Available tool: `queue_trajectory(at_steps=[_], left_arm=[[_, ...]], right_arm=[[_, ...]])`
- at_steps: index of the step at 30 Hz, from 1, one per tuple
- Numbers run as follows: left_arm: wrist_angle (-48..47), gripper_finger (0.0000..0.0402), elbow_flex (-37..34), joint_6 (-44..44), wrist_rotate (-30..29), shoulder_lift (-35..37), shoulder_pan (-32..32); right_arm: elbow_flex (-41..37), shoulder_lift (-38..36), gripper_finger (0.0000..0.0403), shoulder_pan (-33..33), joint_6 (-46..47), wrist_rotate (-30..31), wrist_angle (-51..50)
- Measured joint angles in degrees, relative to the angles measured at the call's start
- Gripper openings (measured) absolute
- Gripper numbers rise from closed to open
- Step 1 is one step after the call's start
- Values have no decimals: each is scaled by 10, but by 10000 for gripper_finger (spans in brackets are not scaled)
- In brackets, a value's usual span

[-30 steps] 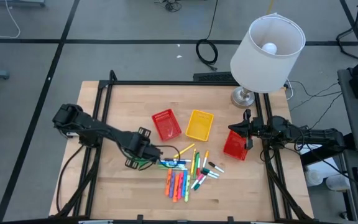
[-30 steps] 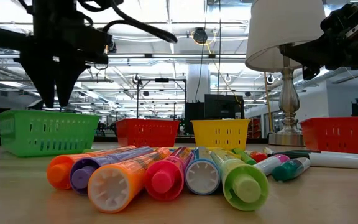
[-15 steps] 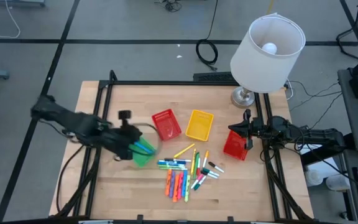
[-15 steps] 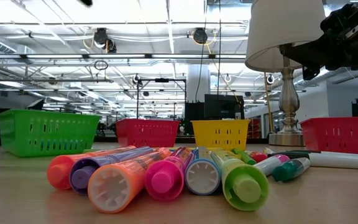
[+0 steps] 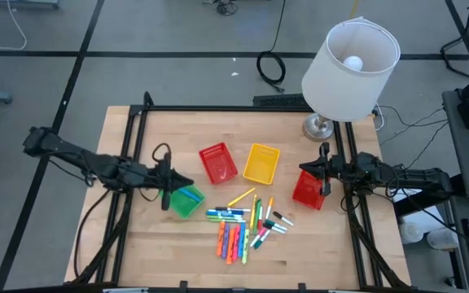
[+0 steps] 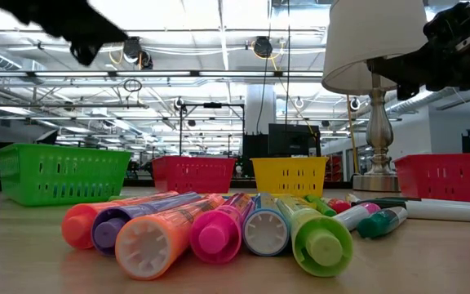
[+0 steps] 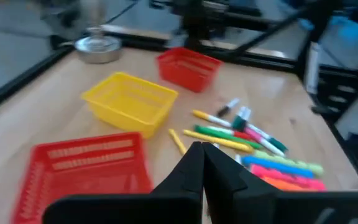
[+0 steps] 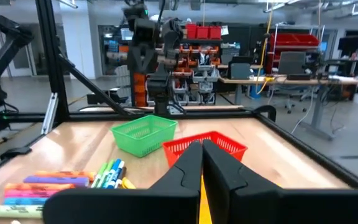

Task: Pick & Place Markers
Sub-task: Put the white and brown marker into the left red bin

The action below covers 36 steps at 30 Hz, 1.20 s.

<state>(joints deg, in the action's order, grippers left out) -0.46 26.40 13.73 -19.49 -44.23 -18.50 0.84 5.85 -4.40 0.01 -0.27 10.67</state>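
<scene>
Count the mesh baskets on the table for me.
4: a green basket by the left gripper, a red basket and a yellow basket mid-table, and another red one at the right gripper. None appear hidden.

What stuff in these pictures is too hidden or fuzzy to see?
- Green basket: the left gripper covers one side in the high view.
- Markers: too small in the high view to count; in the low view the front ones hide the rest.
- Lamp: its top is cut off in the low view.
</scene>
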Motion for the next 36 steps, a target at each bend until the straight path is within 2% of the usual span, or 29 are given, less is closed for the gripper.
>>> queue_trajectory(at_steps=[5, 10, 16, 22, 26, 29, 33, 36], left_arm=[[130, 3, -100, -33, -1, 1, 0], [210, 5, -160, -57, -4, 1, 0], [284, 8, -202, -52, -55, 1, 0], [343, 5, -212, -103, -97, 0, 0], [360, 8, -212, -116, -90, 0, -3], [359, 24, -212, -117, -90, 0, -7], [358, 39, -212, -122, -90, 0, -9], [353, 40, -212, -122, -90, 0, -9]], right_arm=[[0, 0, 0, 0, -46, 0, 14], [0, 0, 0, 0, -85, 0, 33], [0, 4, 0, 0, -91, -24, 53], [15, 46, 0, 0, -63, -28, 70], [61, 141, 0, 19, -40, -25, 53], [135, 244, 0, 59, -37, 31, 49], [273, 413, 0, 117, -33, 130, -88], [407, 547, 0, 141, -5, 166, -208]])
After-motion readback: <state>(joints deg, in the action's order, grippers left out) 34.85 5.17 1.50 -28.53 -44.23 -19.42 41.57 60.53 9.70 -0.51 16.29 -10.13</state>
